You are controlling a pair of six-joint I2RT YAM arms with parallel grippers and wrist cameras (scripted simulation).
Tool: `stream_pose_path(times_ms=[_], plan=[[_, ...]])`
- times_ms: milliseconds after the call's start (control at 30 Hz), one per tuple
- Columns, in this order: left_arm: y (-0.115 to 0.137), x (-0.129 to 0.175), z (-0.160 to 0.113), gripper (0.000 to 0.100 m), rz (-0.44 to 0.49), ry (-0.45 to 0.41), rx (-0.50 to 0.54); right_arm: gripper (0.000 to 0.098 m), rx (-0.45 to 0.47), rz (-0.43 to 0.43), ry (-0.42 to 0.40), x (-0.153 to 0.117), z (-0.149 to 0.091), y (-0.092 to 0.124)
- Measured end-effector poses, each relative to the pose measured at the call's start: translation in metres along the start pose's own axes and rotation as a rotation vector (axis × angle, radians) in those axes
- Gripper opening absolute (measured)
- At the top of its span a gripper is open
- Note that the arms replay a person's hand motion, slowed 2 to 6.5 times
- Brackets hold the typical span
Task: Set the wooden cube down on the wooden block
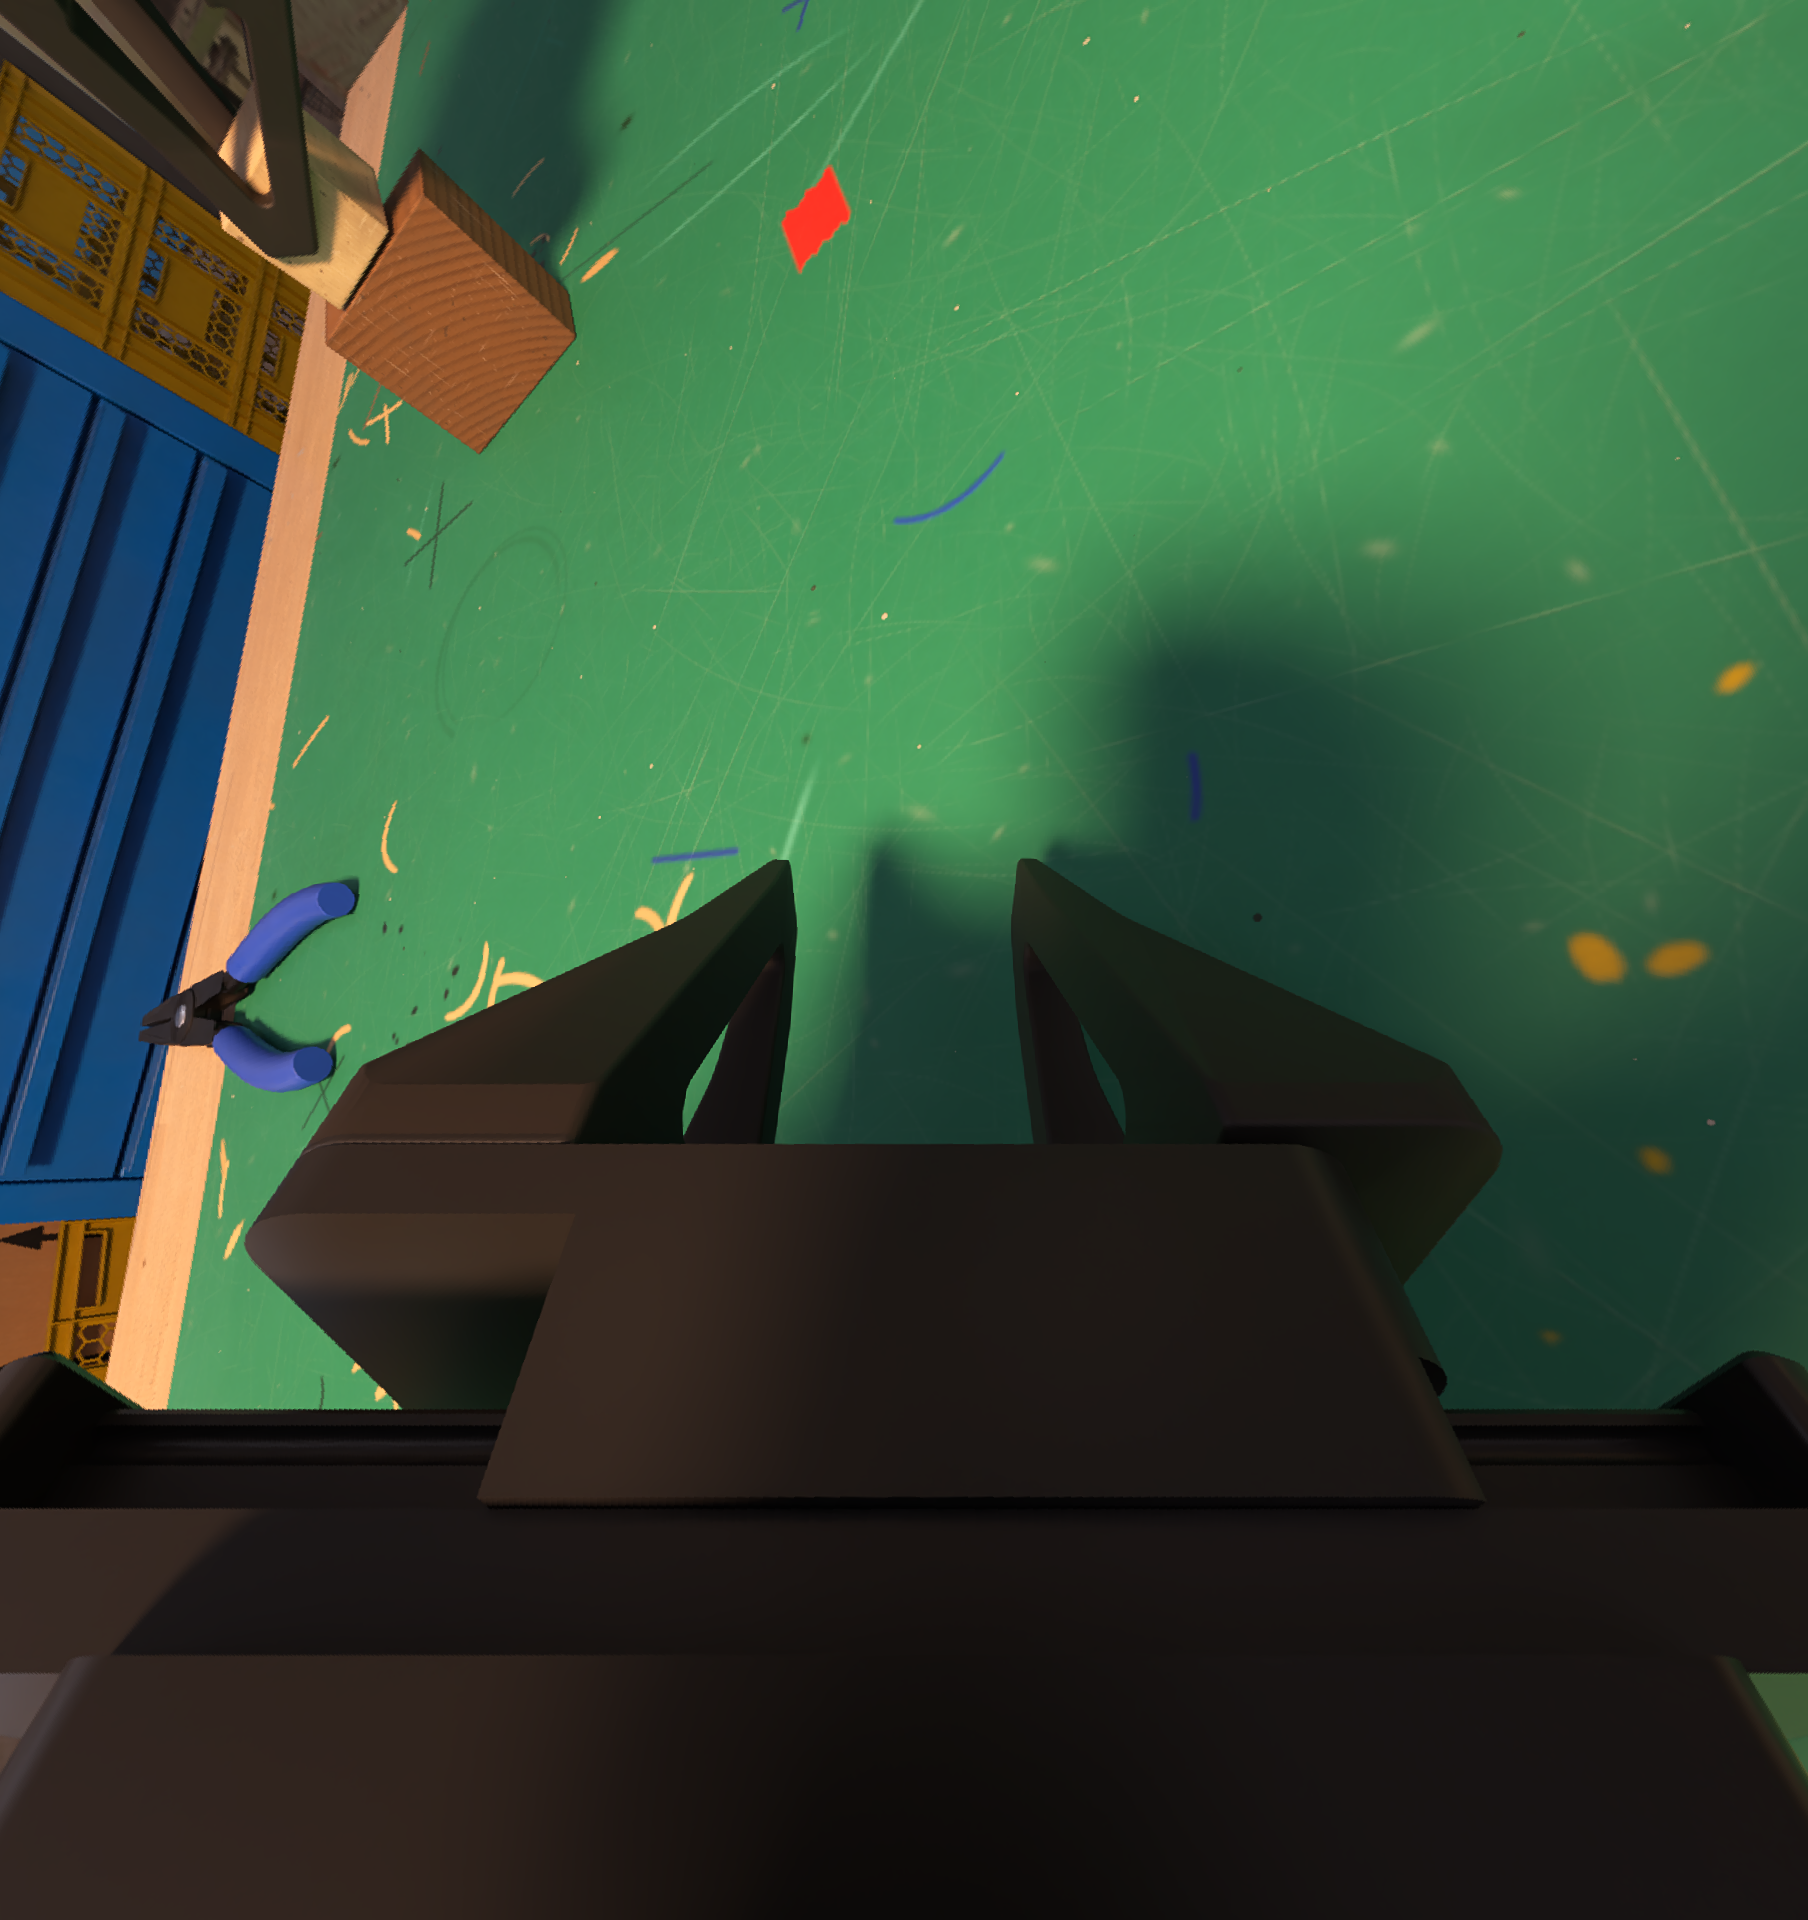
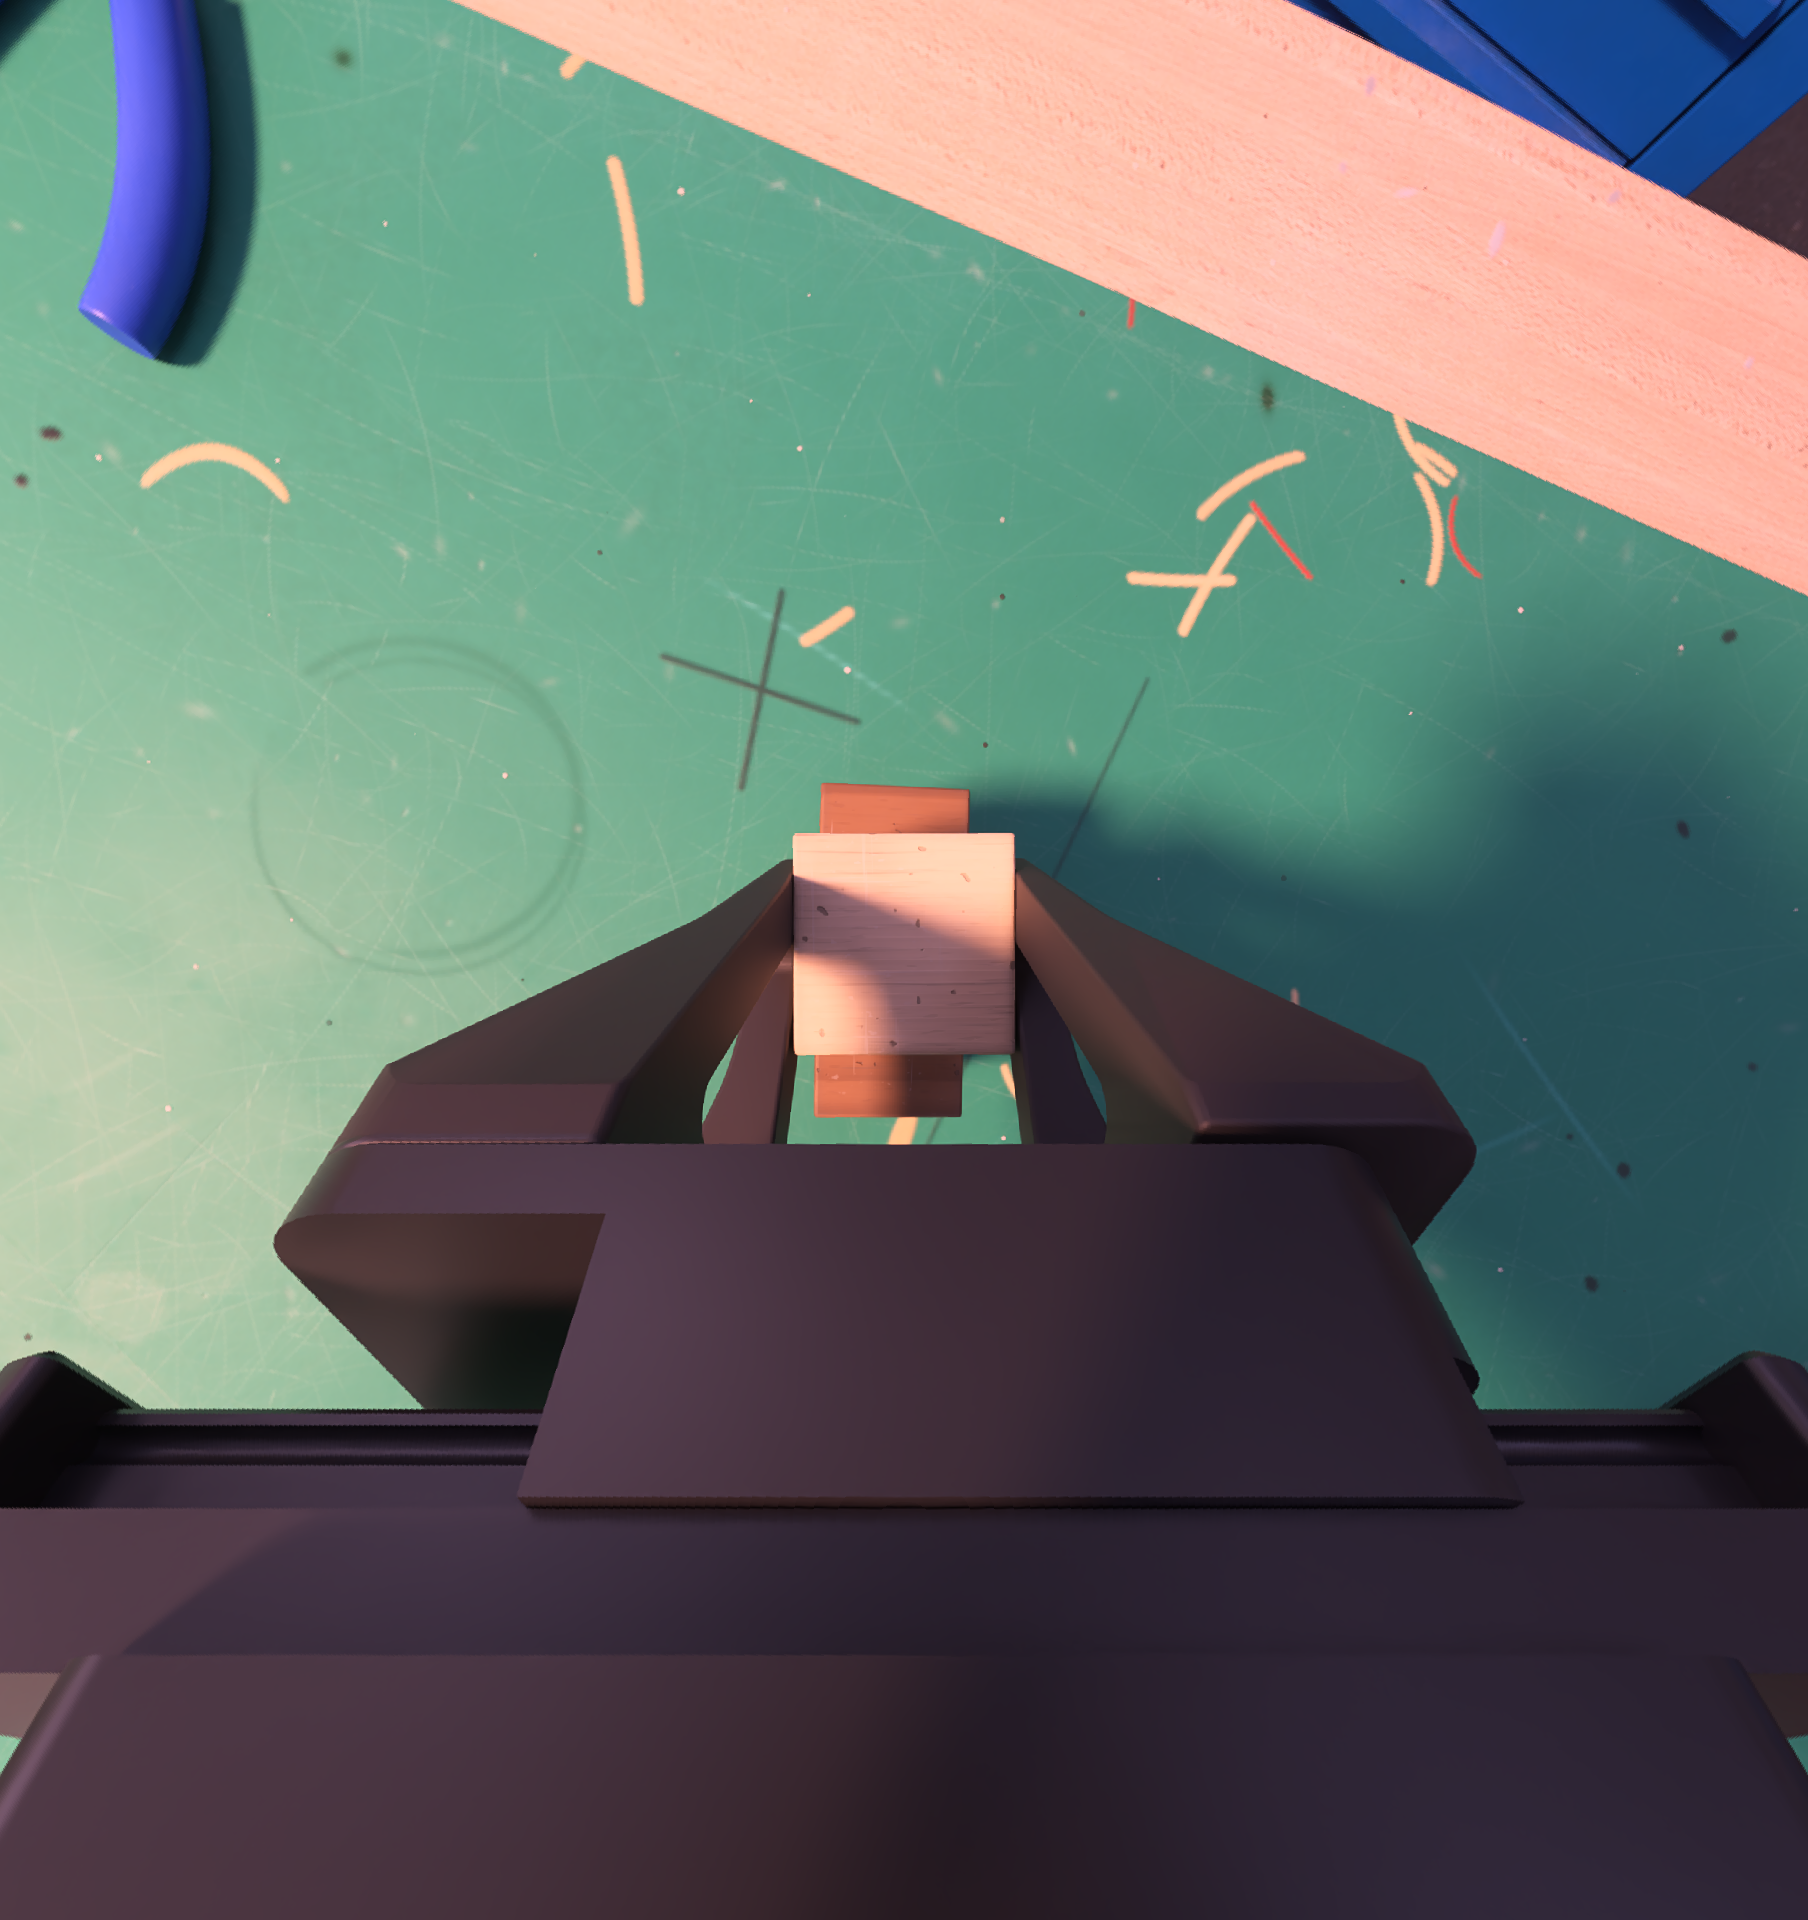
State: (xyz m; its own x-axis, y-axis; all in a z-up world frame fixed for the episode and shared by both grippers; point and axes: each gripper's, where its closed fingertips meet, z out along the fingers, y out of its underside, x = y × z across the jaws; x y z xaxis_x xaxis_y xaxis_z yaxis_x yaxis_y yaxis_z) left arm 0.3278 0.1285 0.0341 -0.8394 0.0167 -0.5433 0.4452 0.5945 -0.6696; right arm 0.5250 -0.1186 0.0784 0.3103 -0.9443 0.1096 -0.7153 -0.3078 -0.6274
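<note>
My right gripper (image 2: 905, 875) is shut on a pale wooden cube (image 2: 903, 966), one finger on each side face. Straight under the cube lies a reddish-brown wooden block (image 2: 895, 808), whose edges show past the cube's far and near sides. I cannot tell whether the cube touches the block. In the left wrist view the block (image 1: 453, 301) sits at the mat's far left, with the cube (image 1: 344, 239) and the right gripper (image 1: 276, 192) over its far corner. My left gripper (image 1: 905, 883) is open and empty above the green mat (image 1: 1087, 416), well away from the block.
Blue-handled pliers (image 1: 256, 987) lie by the mat's left edge; one handle (image 2: 152, 187) shows in the right wrist view. A light wooden table edge (image 1: 245, 779) borders the mat, with a blue cabinet (image 1: 79, 727) and yellow crates (image 1: 100, 239) beyond it. A red patch (image 1: 815, 216) marks the mat.
</note>
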Motion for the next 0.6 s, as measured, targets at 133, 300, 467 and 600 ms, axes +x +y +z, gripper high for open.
stream_pose_path(times_ms=[133, 300, 467, 600], plan=[[0.0, 0.0, 0.0, 0.035, 0.001, -0.001, -0.002, 0.0319, 0.024, 0.034, 0.01, 0.002, 0.0, 0.002], [0.0, -0.001, 0.0, 0.035, 0.004, -0.005, -0.003, 0.0458, 0.069, 0.063, 0.071, 0.011, -0.008, 0.003], [0.0, -0.003, 0.0, 0.035, 0.001, -0.013, -0.003, 0.0488, 0.165, 0.04, 0.207, 0.019, -0.037, -0.001], [-0.001, -0.006, -0.001, 0.035, -0.011, -0.027, 0.005, 0.0483, 0.289, -0.029, 0.289, 0.007, -0.071, -0.01]])
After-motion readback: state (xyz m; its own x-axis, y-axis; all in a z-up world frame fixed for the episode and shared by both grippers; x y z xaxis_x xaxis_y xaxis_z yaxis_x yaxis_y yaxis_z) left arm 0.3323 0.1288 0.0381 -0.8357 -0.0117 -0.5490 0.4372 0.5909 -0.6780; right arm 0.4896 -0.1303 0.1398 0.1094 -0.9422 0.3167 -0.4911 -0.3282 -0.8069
